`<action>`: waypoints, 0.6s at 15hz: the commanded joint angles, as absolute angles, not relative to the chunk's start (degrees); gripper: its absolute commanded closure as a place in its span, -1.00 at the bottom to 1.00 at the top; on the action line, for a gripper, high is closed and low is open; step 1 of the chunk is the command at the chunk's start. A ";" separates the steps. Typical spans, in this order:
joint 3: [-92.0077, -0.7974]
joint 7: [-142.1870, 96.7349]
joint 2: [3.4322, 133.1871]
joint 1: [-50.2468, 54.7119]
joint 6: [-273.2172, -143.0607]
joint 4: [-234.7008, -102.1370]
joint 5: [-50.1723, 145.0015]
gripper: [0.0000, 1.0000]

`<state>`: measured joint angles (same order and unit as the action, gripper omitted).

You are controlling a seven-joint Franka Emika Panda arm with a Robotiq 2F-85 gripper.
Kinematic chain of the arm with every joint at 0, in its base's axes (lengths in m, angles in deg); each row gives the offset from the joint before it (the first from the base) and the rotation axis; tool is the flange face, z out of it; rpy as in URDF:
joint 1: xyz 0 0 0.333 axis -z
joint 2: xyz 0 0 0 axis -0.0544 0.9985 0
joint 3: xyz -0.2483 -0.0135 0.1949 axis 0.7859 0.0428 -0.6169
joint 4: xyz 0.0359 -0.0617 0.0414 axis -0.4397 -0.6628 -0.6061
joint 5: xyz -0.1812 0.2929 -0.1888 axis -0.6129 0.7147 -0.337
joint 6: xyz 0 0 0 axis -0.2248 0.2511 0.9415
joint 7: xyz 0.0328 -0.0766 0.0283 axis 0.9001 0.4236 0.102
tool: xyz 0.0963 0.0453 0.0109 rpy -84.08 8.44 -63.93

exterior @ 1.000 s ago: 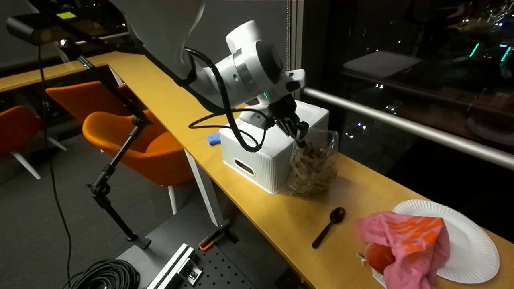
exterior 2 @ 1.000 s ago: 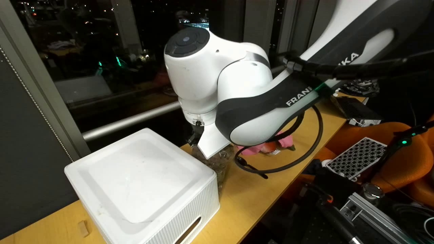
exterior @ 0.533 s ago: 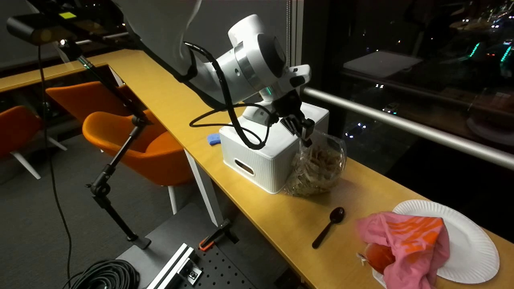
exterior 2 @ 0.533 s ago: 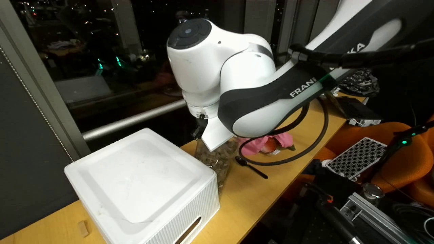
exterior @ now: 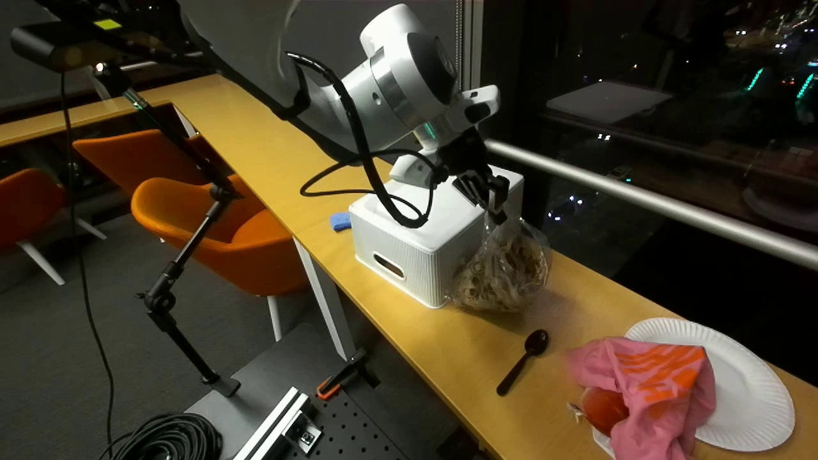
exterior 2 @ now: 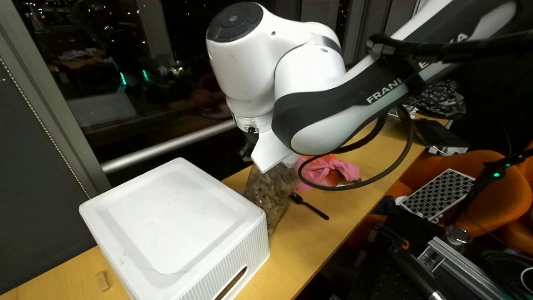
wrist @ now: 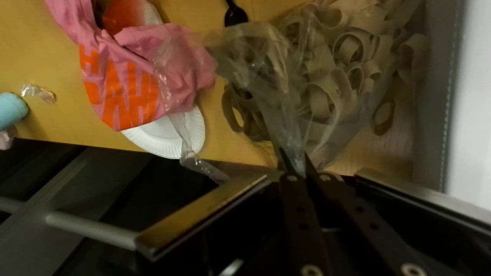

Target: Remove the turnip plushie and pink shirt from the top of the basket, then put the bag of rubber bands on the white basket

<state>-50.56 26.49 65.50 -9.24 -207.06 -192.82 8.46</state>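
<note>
Okay, bag of rubber bands (exterior: 503,275) is pinched

My gripper (wrist: 294,159) is clamped on its top; bag's just beside the white basket (exterior 2: 177,221). Pink shirt (wrist: 134,73) shows orange letters, including "H"; arm (exterior 2: 329,102) reads "FRAN…" and I've got it higher than a second ago.

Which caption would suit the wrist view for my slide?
Jaws pinch a clear bag of rubber bands beside the white basket, a pink shirt nearby.

Bag (exterior: 501,275) beside basket (exterior 2: 175,221), shirt (exterior: 664,383) partly over plate (exterior: 751,396), spoon (exterior: 535,344) between bag and shirt
</note>
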 commanded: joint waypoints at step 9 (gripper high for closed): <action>-51.63 26.81 57.73 -8.02 -198.33 -191.20 5.20 1.00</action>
